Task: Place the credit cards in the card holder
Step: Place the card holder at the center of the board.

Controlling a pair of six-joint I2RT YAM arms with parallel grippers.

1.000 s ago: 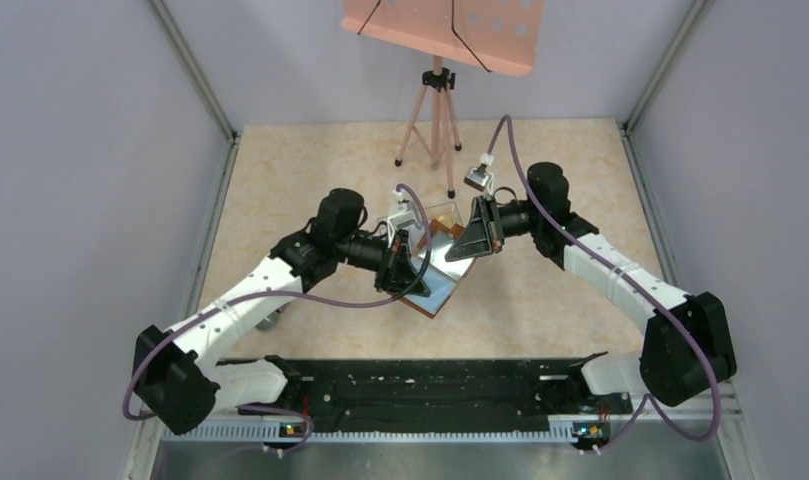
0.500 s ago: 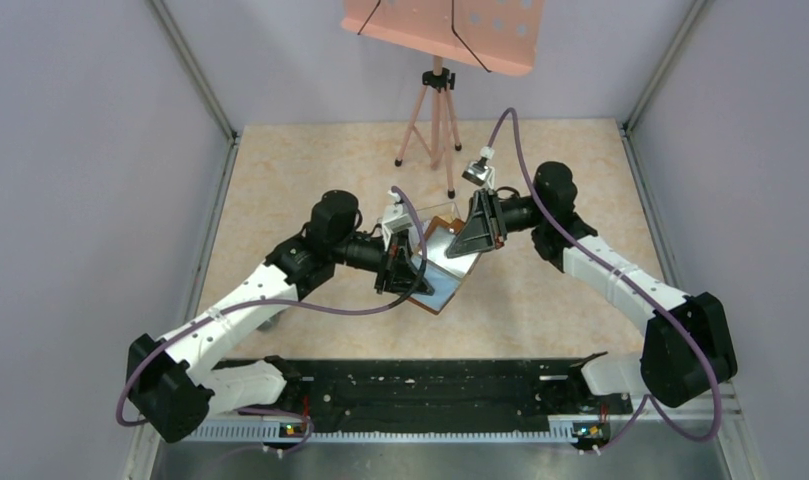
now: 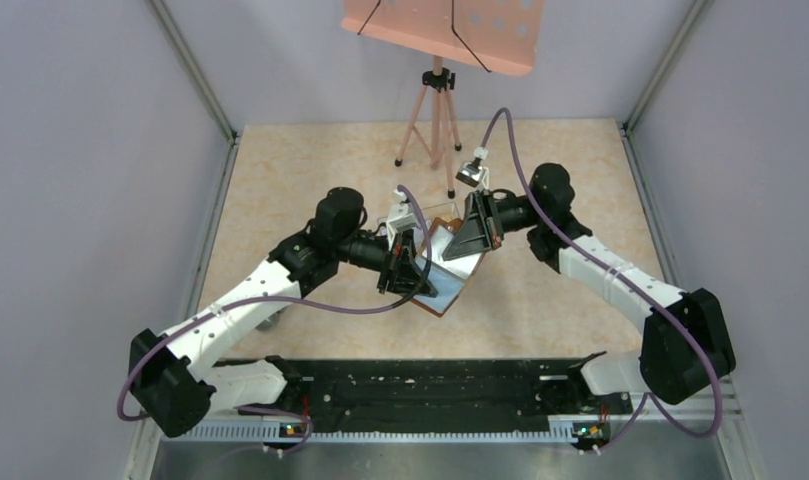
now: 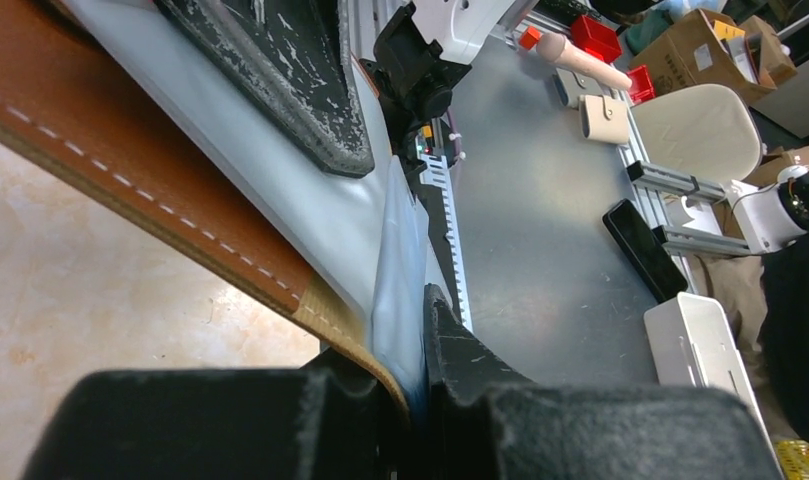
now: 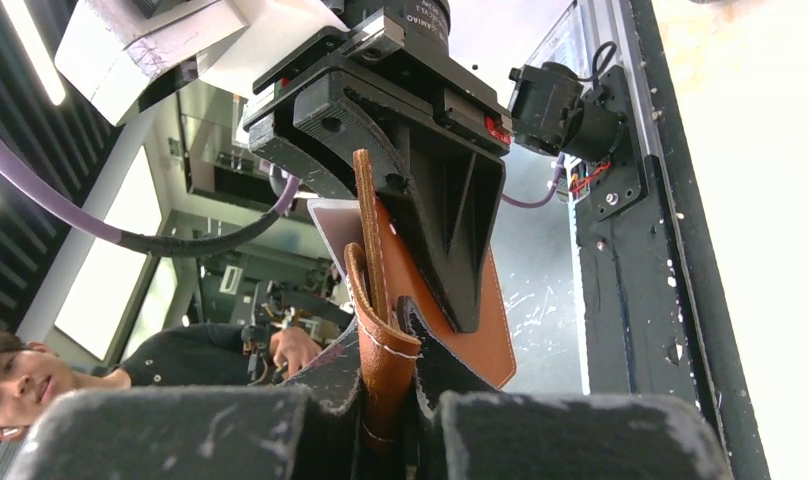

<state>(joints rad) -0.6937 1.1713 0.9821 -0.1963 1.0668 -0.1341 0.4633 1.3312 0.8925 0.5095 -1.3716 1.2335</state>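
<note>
The card holder (image 3: 448,272), a brown leather wallet, hangs open above the table between my two grippers, its pale blue-grey inner face up. My left gripper (image 3: 408,272) is shut on its near-left edge. In the left wrist view my left gripper (image 4: 417,340) pinches the stitched leather edge (image 4: 130,190) together with a pale blue-grey layer (image 4: 395,290); I cannot tell if that is a credit card or a pocket. My right gripper (image 3: 472,238) is shut on the far-right flap, seen as my right gripper (image 5: 385,335) clamping brown leather (image 5: 380,290). A whitish card edge (image 5: 330,225) shows behind it.
A clear plastic box (image 3: 432,212) stands on the table just behind the wallet. A pink tripod (image 3: 435,120) with a pink board (image 3: 440,30) stands at the back. Grey walls close in the left and right sides.
Both grippers have shifted slightly with the wallet still held between them; the right gripper has moved a little toward the back left. Grips unchanged.
</note>
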